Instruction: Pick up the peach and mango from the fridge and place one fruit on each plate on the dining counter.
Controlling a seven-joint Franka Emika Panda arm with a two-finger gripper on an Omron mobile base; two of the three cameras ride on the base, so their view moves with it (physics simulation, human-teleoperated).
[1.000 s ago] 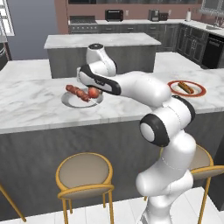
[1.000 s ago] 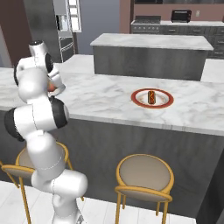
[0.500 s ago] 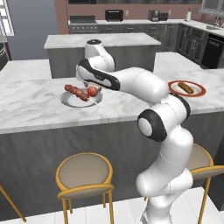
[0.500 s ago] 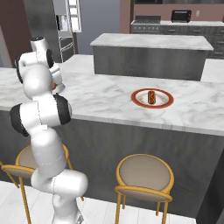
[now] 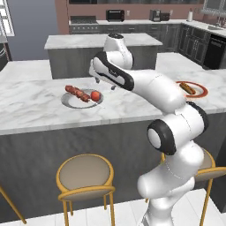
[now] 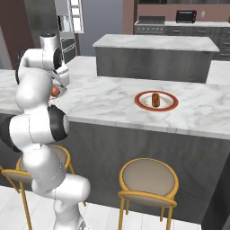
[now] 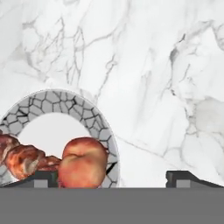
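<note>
A red-orange peach [image 7: 83, 162] rests on the silver-grey plate [image 7: 94, 118] beside a meat skewer [image 7: 22, 159] on the dining counter [image 5: 39, 110]. My gripper [image 7: 114, 178] hovers over the plate's right edge, open, and holds nothing; the peach lies just by the left fingertip [image 7: 46, 177]. From the left base view the peach [image 5: 94, 95] lies on the same plate [image 5: 70, 101], with the gripper [image 5: 110, 86] slightly behind and to its right. The red-rimmed plate [image 5: 198, 92] carries a brown sausage-like food. The mango is out of view. The fridge [image 6: 67, 22] stands far back left.
Gold-legged round stools [image 5: 84, 176] stand in front of the counter. A second marble island [image 5: 101, 42] sits behind it, and dark cabinets with an oven range [image 5: 86, 22] line the back wall. My own arm hides part of the silver-grey plate in the right base view.
The jaws went from shut to wide open, and the peach now lies free on the silver-grey plate. The hand has drawn up and slightly to the right of the plate.
</note>
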